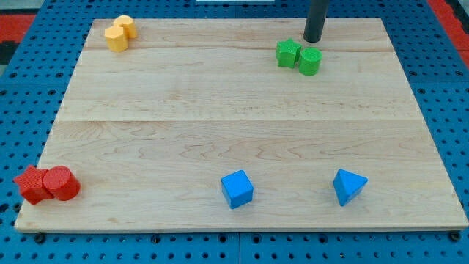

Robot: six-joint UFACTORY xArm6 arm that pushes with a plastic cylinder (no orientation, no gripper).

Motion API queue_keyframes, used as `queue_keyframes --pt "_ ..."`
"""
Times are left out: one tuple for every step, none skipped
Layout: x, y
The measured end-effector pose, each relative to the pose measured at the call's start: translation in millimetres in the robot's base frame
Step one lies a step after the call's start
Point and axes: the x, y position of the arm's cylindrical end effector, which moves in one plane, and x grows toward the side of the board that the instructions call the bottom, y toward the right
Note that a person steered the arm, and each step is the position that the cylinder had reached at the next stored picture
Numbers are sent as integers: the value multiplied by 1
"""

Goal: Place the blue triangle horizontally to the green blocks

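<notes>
The blue triangle (348, 186) lies near the view's bottom right of the wooden board (242, 125). Two green blocks sit together near the view's top right: a green star-like block (288, 53) and a green cylinder (310, 61) touching it on the right. My tip (313, 40) is the lower end of a dark rod, just above the green cylinder in the view and very close to it. It is far from the blue triangle.
A blue cube (237, 189) sits at the view's bottom centre. Two yellow blocks (119, 34) sit at the top left. Two red blocks (47, 183) sit at the bottom left corner. Blue pegboard surrounds the board.
</notes>
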Motion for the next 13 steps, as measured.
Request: queue_keyframes --pt "0 1" --pt "0 1" --pt "1 8" --pt "1 8" --pt "-3 4" --pt "-10 -28" --pt "-18 -72" --pt "-12 -81" --pt "11 -98" --pt "42 -110" --pt "96 -109" --pt "130 -70" --pt "173 -50"
